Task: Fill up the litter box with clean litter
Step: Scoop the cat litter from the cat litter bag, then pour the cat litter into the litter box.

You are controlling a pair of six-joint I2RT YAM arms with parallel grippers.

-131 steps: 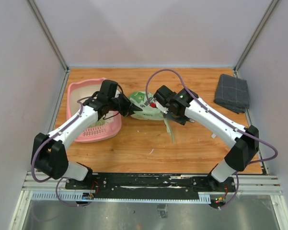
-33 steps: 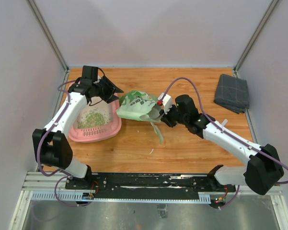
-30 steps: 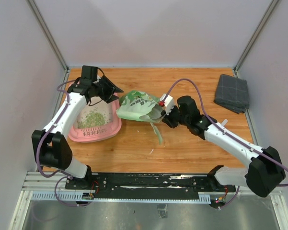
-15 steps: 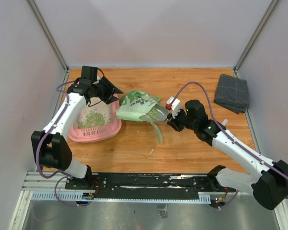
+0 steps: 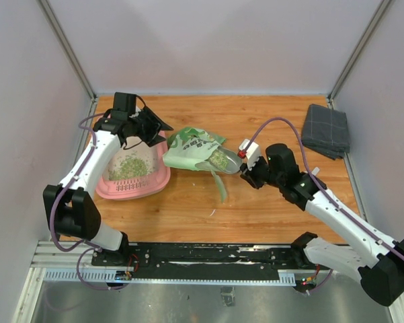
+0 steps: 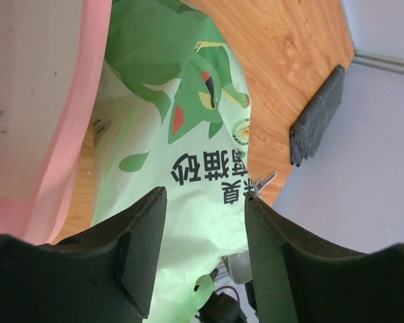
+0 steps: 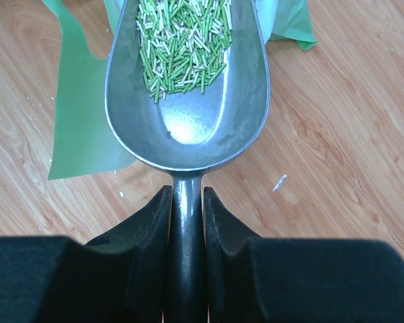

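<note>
The pink litter box (image 5: 163, 176) sits at the left, with a heap of green clean litter (image 5: 128, 165) inside; its rim (image 6: 67, 134) also edges the left wrist view. Beside it lies the light green printed bag (image 5: 190, 149) (image 6: 188, 168). My left gripper (image 5: 157, 127) (image 6: 205, 195) hovers open over the box's far right corner and the bag's left end, holding nothing. My right gripper (image 5: 240, 171) (image 7: 186, 195) is shut on the handle of the grey metal scoop (image 5: 222, 160) (image 7: 188, 114). The scoop bowl holds clean litter (image 7: 185, 40) partly inside the bag's mouth.
A folded grey cloth (image 5: 326, 130) (image 6: 316, 118) lies at the far right back corner. A torn strip of the bag (image 5: 221, 187) (image 7: 81, 121) trails on the wooden table toward the front. A few stray crumbs (image 7: 279, 182) dot the wood. Walls close in left, right and back.
My right arm has drawn back to the right, pulling the loaded scoop out of the bag. The left arm has moved to the left, its jaws now about half open.
</note>
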